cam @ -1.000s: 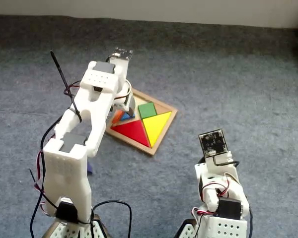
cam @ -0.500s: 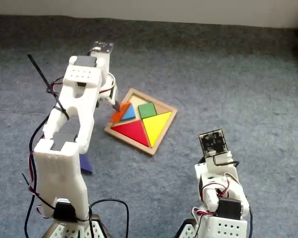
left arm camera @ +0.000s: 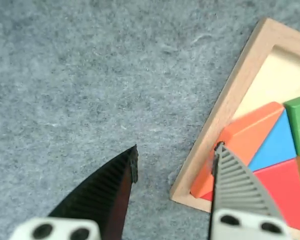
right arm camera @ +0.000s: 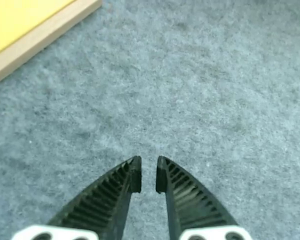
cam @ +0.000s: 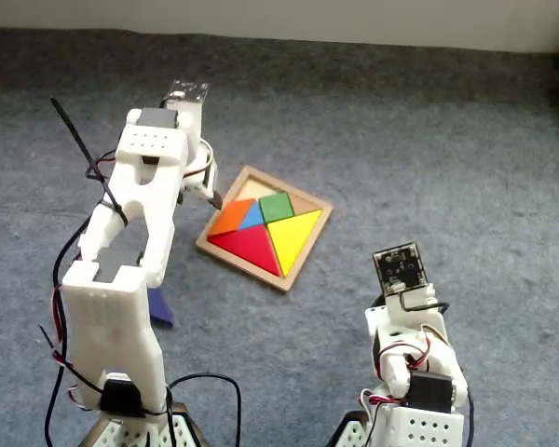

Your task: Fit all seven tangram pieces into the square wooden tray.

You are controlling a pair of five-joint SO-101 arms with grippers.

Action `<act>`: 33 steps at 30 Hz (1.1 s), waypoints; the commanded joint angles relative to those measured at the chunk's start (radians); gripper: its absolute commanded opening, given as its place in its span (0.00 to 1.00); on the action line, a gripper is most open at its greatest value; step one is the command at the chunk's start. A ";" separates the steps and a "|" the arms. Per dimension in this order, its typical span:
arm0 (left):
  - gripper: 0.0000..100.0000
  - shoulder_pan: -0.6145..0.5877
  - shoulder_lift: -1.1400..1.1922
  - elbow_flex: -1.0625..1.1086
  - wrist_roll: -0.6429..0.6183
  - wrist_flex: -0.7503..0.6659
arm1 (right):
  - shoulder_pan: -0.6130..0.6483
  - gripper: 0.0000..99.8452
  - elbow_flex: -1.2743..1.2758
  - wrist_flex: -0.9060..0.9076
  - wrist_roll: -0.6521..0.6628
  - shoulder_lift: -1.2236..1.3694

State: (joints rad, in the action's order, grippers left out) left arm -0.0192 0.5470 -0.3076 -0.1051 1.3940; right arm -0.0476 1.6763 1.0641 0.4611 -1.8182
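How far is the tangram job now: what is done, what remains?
Done: the red, yellow, green, blue and orange pieces lie in the tray. In hand: nothing; the left gripper is open beside the orange piece. Left: one tray corner is bare, and a dark piece lies on the carpet.

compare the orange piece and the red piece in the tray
The red piece is clearly larger than the orange piece. The orange piece sits in the tray's corner beside the left gripper; the red piece lies along the rim nearer the arms, against the yellow piece. Only the red piece looks triangular; both lie inside the tray.
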 commanded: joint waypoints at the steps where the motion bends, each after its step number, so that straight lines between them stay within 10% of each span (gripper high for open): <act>1: 0.25 0.013 -0.047 -0.002 -0.003 -0.012 | -0.010 0.07 0.127 -0.019 -0.003 -0.012; 33: 0.25 0.082 -0.335 0.200 -0.035 0.097 | -0.007 0.07 0.127 -0.021 -0.003 -0.012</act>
State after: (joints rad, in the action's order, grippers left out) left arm 0.0376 0.3168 -0.1297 -0.1312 1.4737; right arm -0.0476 1.6763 1.0641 0.4611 -1.8182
